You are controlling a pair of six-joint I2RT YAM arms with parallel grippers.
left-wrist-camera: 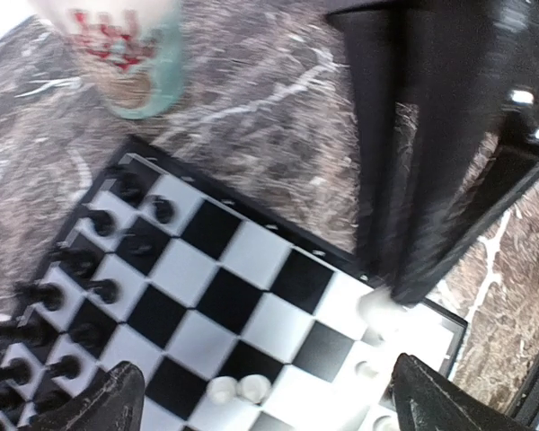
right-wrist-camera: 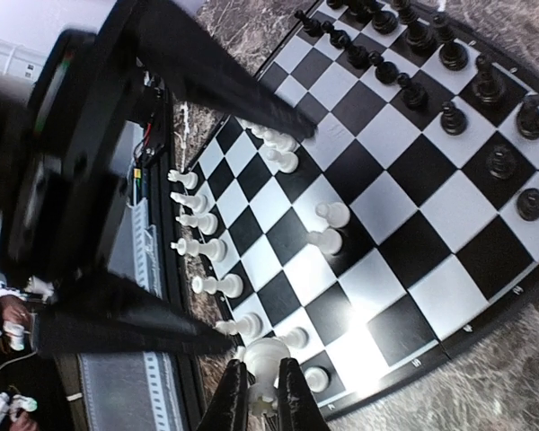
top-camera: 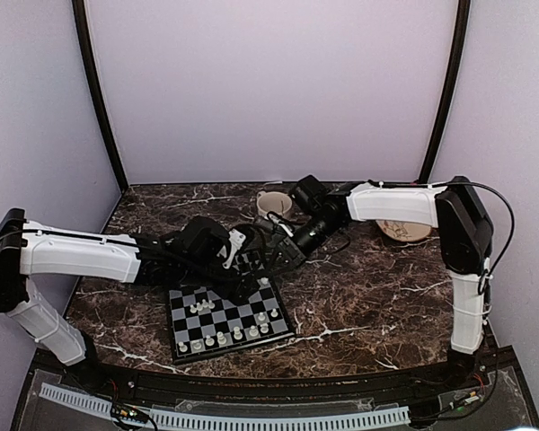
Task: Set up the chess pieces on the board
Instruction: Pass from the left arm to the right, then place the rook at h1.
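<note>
The board (top-camera: 217, 316) lies near the table's front edge, under both grippers. My right gripper (right-wrist-camera: 260, 397) is shut on a white chess piece (right-wrist-camera: 268, 355), held low over the board's corner by the white rows. In the left wrist view that white piece (left-wrist-camera: 377, 307) shows under the right gripper's dark fingers (left-wrist-camera: 413, 197). My left gripper (left-wrist-camera: 268, 373) hangs open over the board (left-wrist-camera: 216, 296), nothing between its fingers. White pieces (right-wrist-camera: 202, 247) line one edge and black pieces (right-wrist-camera: 449, 54) the opposite edge. Several white pawns (right-wrist-camera: 328, 226) stand further in.
A white mug (top-camera: 274, 205) stands behind the board, and its patterned side shows in the left wrist view (left-wrist-camera: 135, 63). A tan bowl (top-camera: 404, 231) sits at the back right. The two arms (top-camera: 251, 256) crowd together above the board's far edge.
</note>
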